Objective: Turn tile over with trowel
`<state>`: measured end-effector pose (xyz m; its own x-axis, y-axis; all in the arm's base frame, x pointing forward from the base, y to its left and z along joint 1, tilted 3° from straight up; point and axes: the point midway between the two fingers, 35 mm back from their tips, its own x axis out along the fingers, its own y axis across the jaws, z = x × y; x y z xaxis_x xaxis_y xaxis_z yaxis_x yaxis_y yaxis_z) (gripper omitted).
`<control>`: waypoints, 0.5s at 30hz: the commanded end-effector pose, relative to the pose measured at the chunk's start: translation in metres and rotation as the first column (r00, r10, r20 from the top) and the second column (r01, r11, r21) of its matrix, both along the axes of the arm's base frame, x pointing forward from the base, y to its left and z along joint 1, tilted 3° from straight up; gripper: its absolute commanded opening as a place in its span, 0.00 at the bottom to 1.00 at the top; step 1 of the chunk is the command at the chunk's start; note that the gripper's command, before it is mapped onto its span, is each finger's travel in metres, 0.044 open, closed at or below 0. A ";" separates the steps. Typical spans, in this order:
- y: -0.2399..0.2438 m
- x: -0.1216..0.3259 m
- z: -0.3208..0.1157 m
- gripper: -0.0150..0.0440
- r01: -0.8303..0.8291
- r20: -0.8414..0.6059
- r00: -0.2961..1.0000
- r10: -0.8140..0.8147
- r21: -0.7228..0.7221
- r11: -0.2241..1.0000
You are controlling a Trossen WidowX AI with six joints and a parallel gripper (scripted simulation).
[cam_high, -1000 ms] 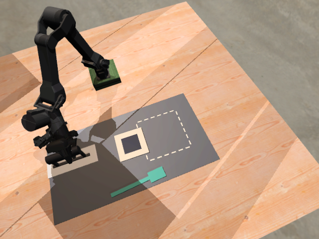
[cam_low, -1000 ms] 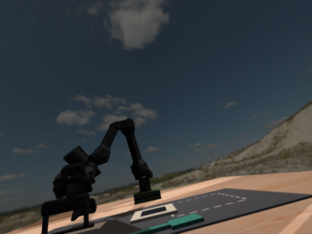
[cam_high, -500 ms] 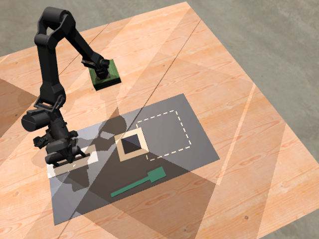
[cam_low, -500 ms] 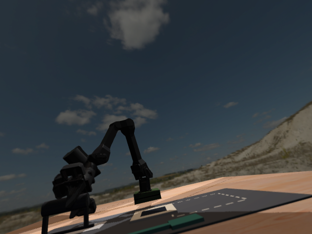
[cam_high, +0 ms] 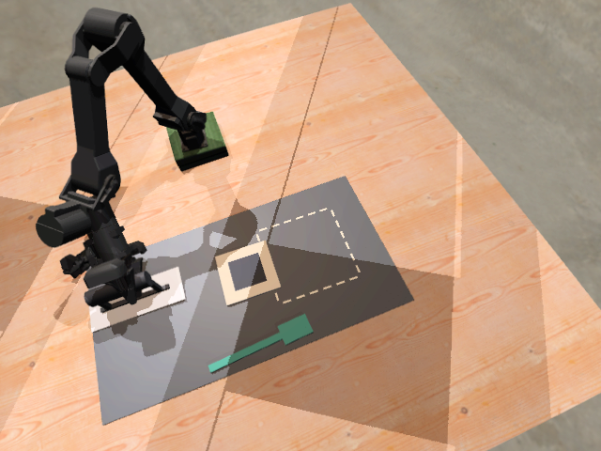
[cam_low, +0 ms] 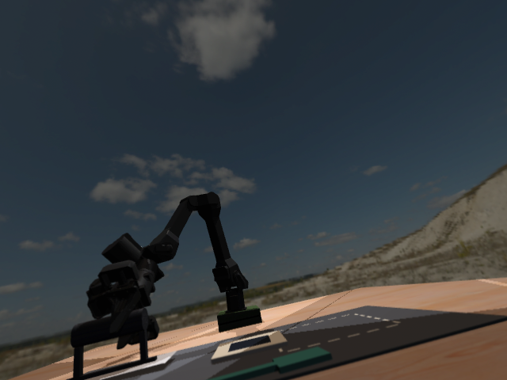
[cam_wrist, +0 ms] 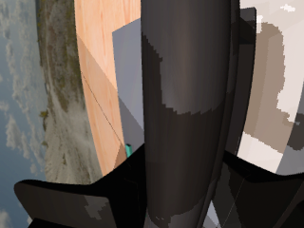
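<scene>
The gripper (cam_high: 127, 289) (cam_low: 124, 324) (cam_wrist: 175, 144) is partly open, its fingers squeezing a fat black handle (cam_high: 102, 294) (cam_low: 108, 328) (cam_wrist: 187, 95). Under the handle, a white plate (cam_high: 164, 293) (cam_low: 163, 359) (cam_wrist: 266, 154) lies on the grey mat (cam_high: 133, 383) (cam_low: 417, 327) (cam_wrist: 128, 71).

The tile (cam_high: 248, 272) (cam_low: 249, 345) lies flat with its dark square up, just partly over the dashed outline (cam_high: 358, 277) (cam_low: 394, 322). In the top view, a flat green paddle (cam_high: 295, 329) (cam_low: 303, 359) is on the mat's side toward the tabletop's (cam_high: 388, 146) (cam_low: 450, 288) (cam_wrist: 106, 71) bottom edge. The arm's green block (cam_high: 206, 157) (cam_low: 239, 321) sits nearer the tabletop's top edge, left of its top corner.
</scene>
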<state>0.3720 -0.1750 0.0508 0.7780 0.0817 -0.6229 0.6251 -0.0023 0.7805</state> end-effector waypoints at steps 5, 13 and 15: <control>-0.004 0.002 0.051 0.25 -0.003 0.032 0.999 0.004 -0.023 1.000; 0.005 0.004 0.049 0.25 -0.002 0.029 1.000 0.003 -0.035 0.999; 0.017 0.006 0.048 0.25 0.001 0.026 1.000 0.000 -0.051 0.999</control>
<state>0.3740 -0.1720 0.0935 0.7868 0.0611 -0.6142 0.6143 0.0179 0.7888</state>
